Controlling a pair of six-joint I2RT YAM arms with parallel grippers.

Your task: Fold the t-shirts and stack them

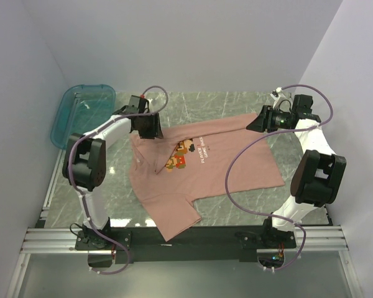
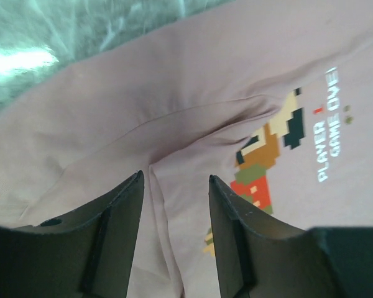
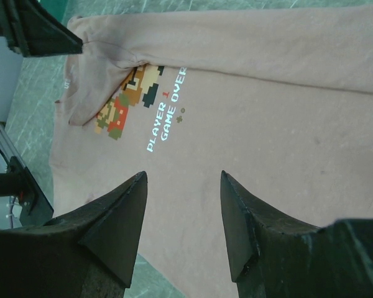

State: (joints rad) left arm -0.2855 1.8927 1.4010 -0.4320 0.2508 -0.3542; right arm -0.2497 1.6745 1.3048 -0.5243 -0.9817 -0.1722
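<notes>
1. Enclosure: plain white walls stood on three sides of the work area, from nine o'clock round through twelve to three o'clock. It was evenly lit.
2. Table, dark green marbled surface (image 1: 205, 100): smooth and glossy, and judged slippery enough for cloth to slide when dragged.
3. Dusty-pink short-sleeved cotton t-shirt (image 1: 230, 164): lay partly folded, print side up, at the centre of the table.
   - Its seven-o'clock end reached the dark rail at the near edge.
   - A raised crease ran beside the print.
   - Judged light, limp and non-fragile, and likely to sag and bunch if lifted at a single point.
   - Best taken by pinching edges, such as a hem, shoulder seam or sleeve, with two holds well apart.
4. Teal translucent plastic tray (image 1: 61, 124): sat at ten o'clock against the left wall, apart from the shirt. Its contents could not be made out.
5. Left gripper (image 2: 174, 177): hung over the shirt's ten-o'clock edge. The jaws stood parted with the crease below them, and no cloth was pinched.
6. Right gripper (image 3: 183, 175): was at the shirt's two-o'clock edge. The jaws stood apart above flat cloth and held nothing.
7. Pixel-art game character with white lettering (image 1: 185, 154): was on the chest, just toward four o'clock from the left gripper.
8. Progress, judged: the shirt's far side was folded over onto the front and no stack had been started.
</notes>
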